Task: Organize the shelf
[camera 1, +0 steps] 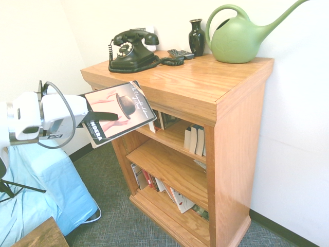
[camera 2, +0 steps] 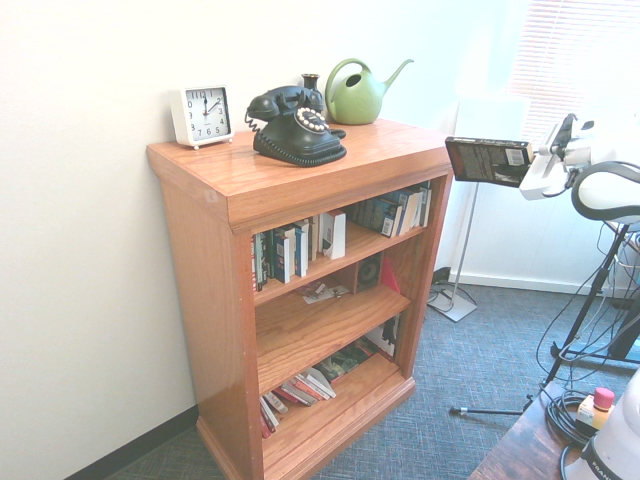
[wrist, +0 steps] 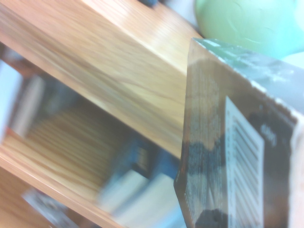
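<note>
The shelf [camera 1: 226, 98] stands against the white wall, its oak top carrying a black rotary telephone [camera 1: 134, 50], a dark vase [camera 1: 196, 37], a green watering can [camera 1: 241, 37] and, in the second exterior view, a white clock [camera 2: 202, 115]. Upper tier holds upright books [camera 2: 300, 250]; bottom tier holds toppled ones [camera 2: 300, 390].

The gripper [camera 1: 85, 117] is closed on one edge of a thin book [camera 1: 119, 110], carried clear of the shelf front, near the top edge, and not touching it. The cover shows a bowler hat; the wrist view shows a barcode side.

Judgement: the book is light, a softcover by its look, and likely to flex and droop when held by one edge only. The glossy cover may slip under a weak pinch. A hold near the spine, well in from the corner, would be firmer. Insertion among upright volumes calls for the book turned vertical, spine outward
</note>
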Motion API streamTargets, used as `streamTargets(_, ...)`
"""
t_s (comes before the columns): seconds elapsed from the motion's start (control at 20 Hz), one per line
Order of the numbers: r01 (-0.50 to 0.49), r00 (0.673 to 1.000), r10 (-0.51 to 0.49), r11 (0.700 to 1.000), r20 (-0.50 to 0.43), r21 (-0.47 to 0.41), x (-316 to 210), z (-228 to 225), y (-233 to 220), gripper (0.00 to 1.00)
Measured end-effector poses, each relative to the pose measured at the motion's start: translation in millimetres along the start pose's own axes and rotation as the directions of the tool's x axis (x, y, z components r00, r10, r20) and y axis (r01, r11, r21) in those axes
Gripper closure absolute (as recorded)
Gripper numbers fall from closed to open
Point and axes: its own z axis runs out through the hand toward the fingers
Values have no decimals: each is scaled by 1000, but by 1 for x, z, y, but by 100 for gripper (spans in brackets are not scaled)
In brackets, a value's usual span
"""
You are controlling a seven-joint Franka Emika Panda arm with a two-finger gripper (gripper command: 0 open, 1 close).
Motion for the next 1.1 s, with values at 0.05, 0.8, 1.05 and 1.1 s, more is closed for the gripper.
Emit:
streamTargets(0.05, -22, 1000, 22, 999, -4, 34, -12, 4, -2, 100)
streamTargets(0.8, -171, 985, 158, 948, 70, 267, -98, 118, 14, 100)
streamTargets(1.05, -181, 983, 162, 942, 87, 283, -111, 130, 10, 100)
streamTargets(1.1, -184, 982, 166, 941, 89, 283, -115, 133, 8, 100)
